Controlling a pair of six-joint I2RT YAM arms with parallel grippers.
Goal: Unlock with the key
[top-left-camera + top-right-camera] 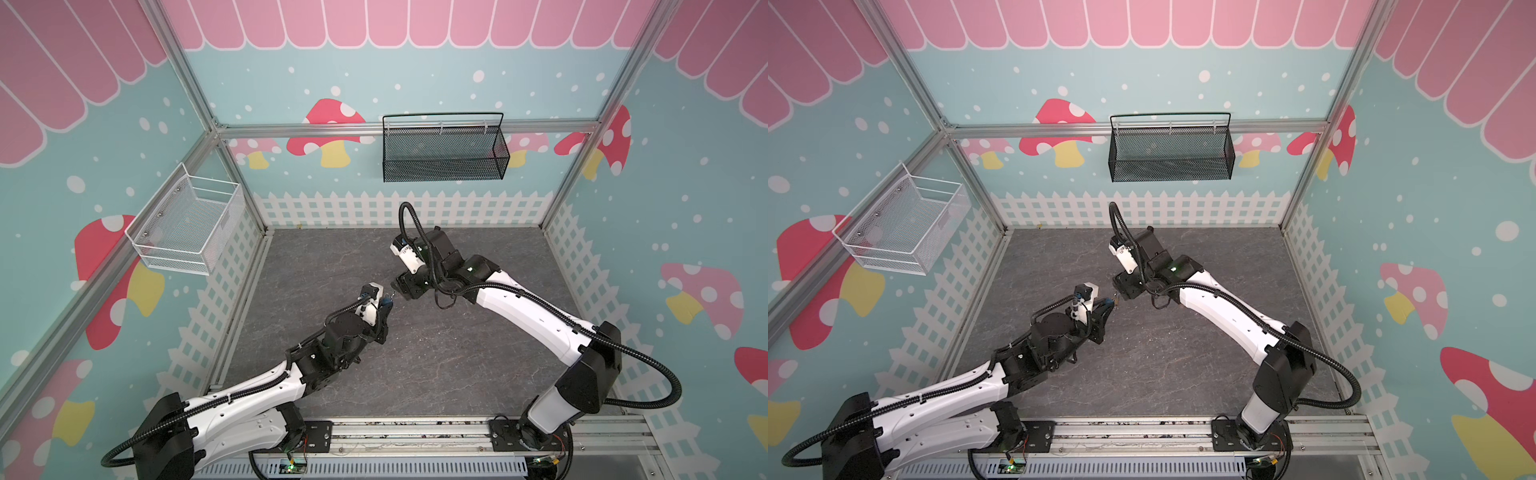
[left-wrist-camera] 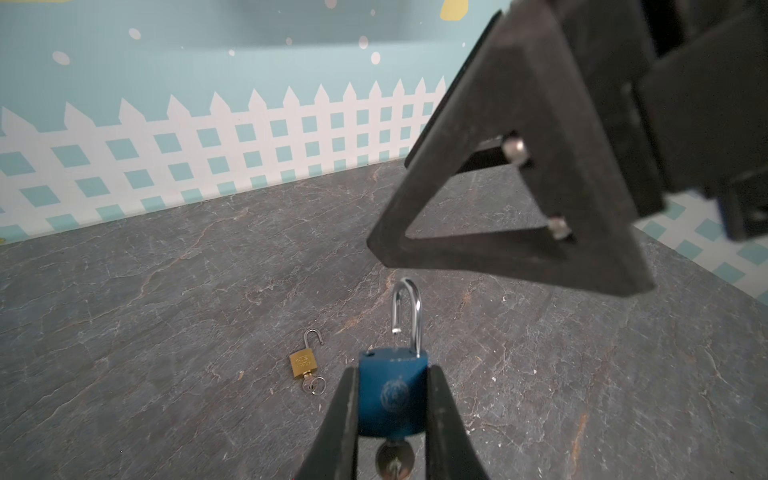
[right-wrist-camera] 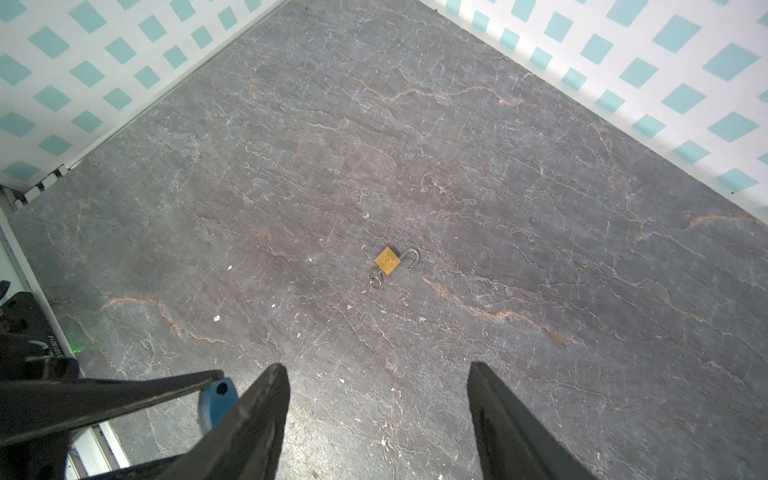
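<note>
My left gripper [image 2: 392,370] is shut on a blue padlock [image 2: 392,395], its fingers pressing on the two sides of the body, and holds it above the table. The silver shackle [image 2: 409,316] stands sprung open on one side. A key [image 2: 395,457] sticks out of the body's underside between the jaws. My right gripper [image 3: 377,368] is open with nothing between its fingers. It hangs just beyond the shackle, and one of its fingers [image 2: 519,187] looms close in the left wrist view. In both top views the two grippers [image 1: 384,305] [image 1: 399,286] nearly meet at mid-table.
A small brass padlock [image 3: 387,261] lies on the grey stone-look table [image 3: 540,208], shackle open, with a key and ring in it. A white wire basket [image 1: 187,220] hangs on the left wall and a black mesh basket [image 1: 444,149] on the back wall.
</note>
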